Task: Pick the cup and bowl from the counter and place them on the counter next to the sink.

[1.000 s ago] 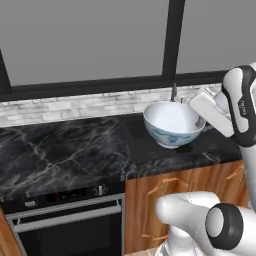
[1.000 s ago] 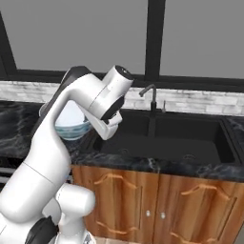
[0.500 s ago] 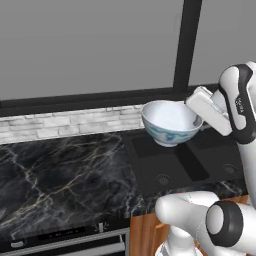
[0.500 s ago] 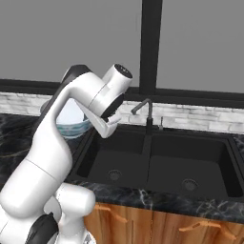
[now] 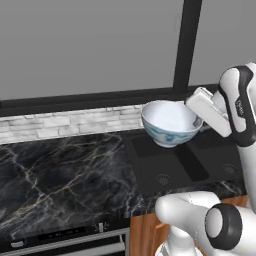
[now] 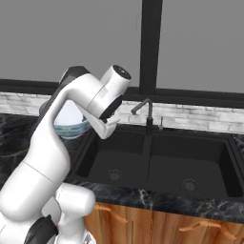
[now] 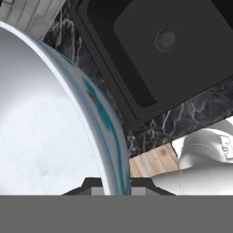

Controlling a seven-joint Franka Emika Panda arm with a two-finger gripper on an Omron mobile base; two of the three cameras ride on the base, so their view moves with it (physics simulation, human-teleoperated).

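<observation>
My gripper (image 7: 111, 185) is clamped on the rim of the bowl (image 5: 169, 122), one finger inside the wall and one outside, and I hold it in the air, upright. Below the bowl lies the left basin of the sink (image 6: 157, 162), with the black marble counter (image 5: 65, 177) stretching away beyond its edge.

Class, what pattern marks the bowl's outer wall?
A faint blue-green pattern on white; the bowl shows it best in the left base view.

My arm hiding part of the bowl (image 6: 71, 125) in the right base view, my fingertips masked by its rim, sink (image 5: 172, 165) right basin in clear view there
</observation>
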